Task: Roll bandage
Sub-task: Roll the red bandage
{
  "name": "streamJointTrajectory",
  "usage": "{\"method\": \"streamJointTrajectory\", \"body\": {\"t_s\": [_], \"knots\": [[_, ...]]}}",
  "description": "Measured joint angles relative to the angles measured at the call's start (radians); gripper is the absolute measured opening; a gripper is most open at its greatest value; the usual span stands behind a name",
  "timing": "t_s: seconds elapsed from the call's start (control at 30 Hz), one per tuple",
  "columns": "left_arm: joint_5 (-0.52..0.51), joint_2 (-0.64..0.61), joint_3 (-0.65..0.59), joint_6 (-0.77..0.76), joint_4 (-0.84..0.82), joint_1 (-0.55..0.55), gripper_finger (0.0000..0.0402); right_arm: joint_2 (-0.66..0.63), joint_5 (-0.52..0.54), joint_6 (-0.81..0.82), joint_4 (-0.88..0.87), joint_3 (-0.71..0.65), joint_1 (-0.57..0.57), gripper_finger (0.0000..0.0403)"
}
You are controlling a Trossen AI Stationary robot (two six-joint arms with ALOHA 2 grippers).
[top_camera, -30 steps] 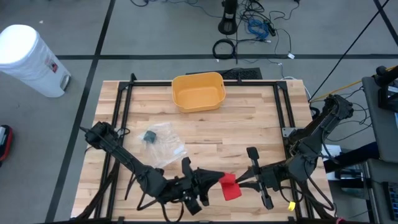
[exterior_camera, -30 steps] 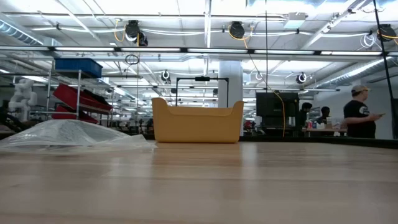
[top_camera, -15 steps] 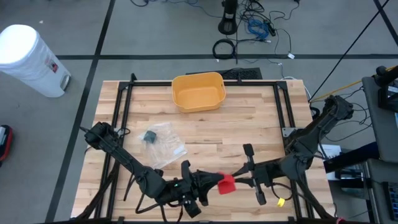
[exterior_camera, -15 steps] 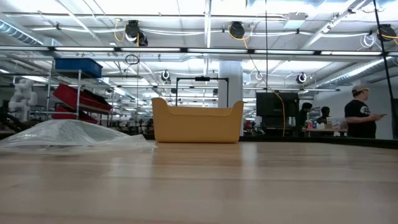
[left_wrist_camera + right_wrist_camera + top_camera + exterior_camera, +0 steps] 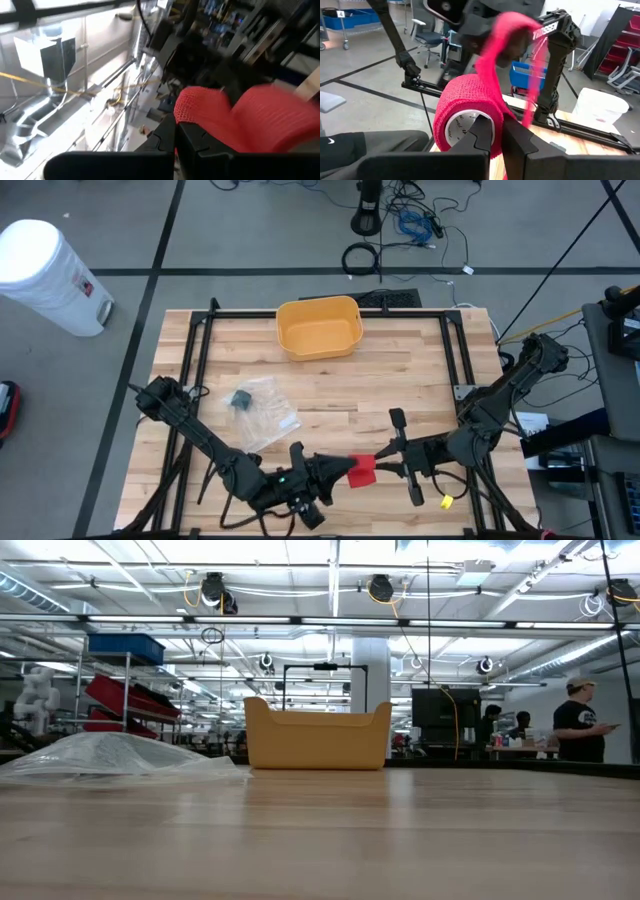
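Bandage roll (image 5: 465, 120), red, is up off the counter (image 5: 400, 380), far from the yellow bin (image 5: 318, 327). R gripper (image 5: 383, 459) is clamped on the roll. L gripper (image 5: 345, 469), just beside it, is pinched on the loose bandage end (image 5: 200, 107).

Right gripper (image 5: 378, 459) shifts left toward left gripper (image 5: 352, 467); red bandage (image 5: 363, 470) shrinks, less hanging loose.

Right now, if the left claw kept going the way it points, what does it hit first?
The bandage it already grips, then probably the right claw just beyond, shut on the roll; depth is unclear.
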Motion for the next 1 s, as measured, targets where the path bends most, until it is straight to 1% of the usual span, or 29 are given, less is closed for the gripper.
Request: {"method": "streamJointTrajectory", "body": {"t_s": [0.13,0.27,0.4,0.5,0.57,0.63,0.67,0.77,0.9,1.0], "knots": [[0.042,0.000,0.000,-0.004,-0.025,-0.030,0.0004,0.000,0.000,-0.001,-0.003,0.000,0.000,0.0016],[0.045,0.000,0.000,-0.004,-0.028,-0.054,0.0008,0.000,-0.003,-0.002,-0.005,0.000,0.000,0.0016],[0.038,0.000,0.000,-0.005,-0.078,-0.065,0.0050,0.000,-0.002,-0.001,-0.006,0.000,0.000,0.0016],[-0.026,0.000,0.000,-0.029,-0.075,-0.064,0.0091,0.000,-0.001,-0.001,-0.006,0.000,0.000,0.0016],[-0.130,0.000,0.000,-0.030,-0.071,-0.058,0.0114,0.000,0.000,-0.001,-0.007,0.000,0.003,0.0016],[-0.267,0.000,0.000,-0.026,-0.070,-0.045,0.0130,0.000,0.000,-0.001,-0.007,0.000,0.003,0.0016],[-0.303,-0.003,0.000,-0.041,-0.071,-0.037,0.0136,0.000,0.000,-0.001,-0.007,0.000,0.003,0.0016],[-0.329,-0.024,-0.001,-0.107,-0.068,-0.032,0.0149,0.000,0.000,0.000,-0.007,0.000,0.003,0.0016],[-0.331,-0.040,0.000,-0.156,-0.066,-0.064,0.0153,0.000,0.000,-0.003,-0.007,0.000,0.007,0.0016],[-0.331,-0.050,0.000,-0.293,-0.067,-0.096,0.0153,-0.011,-0.001,-0.021,-0.007,0.000,0.017,0.0016]]}}
